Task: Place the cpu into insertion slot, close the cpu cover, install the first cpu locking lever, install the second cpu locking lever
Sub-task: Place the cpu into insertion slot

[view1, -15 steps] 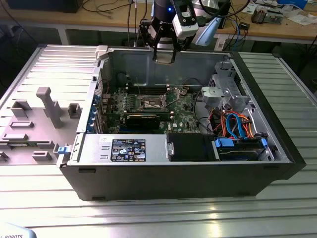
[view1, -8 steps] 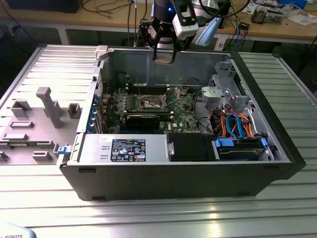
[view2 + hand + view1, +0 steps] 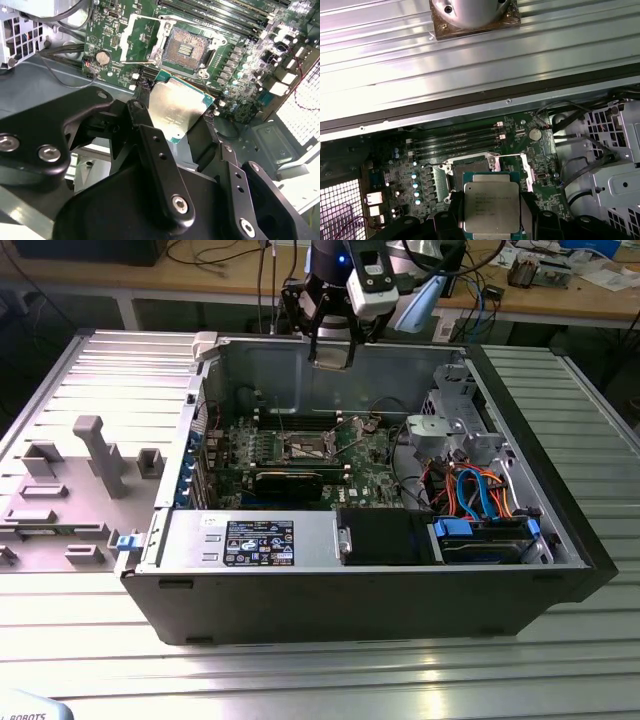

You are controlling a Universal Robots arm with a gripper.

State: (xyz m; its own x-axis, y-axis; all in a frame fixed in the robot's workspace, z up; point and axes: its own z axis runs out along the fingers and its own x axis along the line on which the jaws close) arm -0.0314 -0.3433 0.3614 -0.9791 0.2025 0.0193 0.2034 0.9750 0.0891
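Found jaws closed on the cpu (image 3: 177, 110), gripping it by two opposite edges between black fingers (image 3: 140, 117). Confirmed in both wrist views: silver-grey metal top facing the cameras, green border showing around it, chip held level and square in the grip.

Located the cpu in the air above the motherboard (image 3: 405, 180), not touching it and not seated. Placed it over the near edge of the insertion slot (image 3: 186, 49), apart from it in height.

Noted the insertion slot uncovered, contact field exposed and nothing lying in it. Noted the cpu cover (image 3: 134, 36) swung open to one side of the slot. Recorded a thin wire locking lever (image 3: 137, 62) lying slantwise beside the open cover.

Observed in the exterior view the arm (image 3: 340, 280) hanging over the rear wall of the open computer case (image 3: 260, 370), with the jaws at about the level of the case's upper rim. Found the case lying on its side on a ribbed metal counter (image 3: 320, 680).

Logged inside the case:
- memory slots (image 3: 455, 137) along the far side of the insertion slot
- a coin cell (image 3: 535, 134) near the open cover
- a long black expansion card (image 3: 290, 481) just beside the slot
- orange and blue cables (image 3: 475, 495) toward the exterior view's right

Logged a grey fixture block (image 3: 95, 455) on the counter at the exterior view's left of the case.
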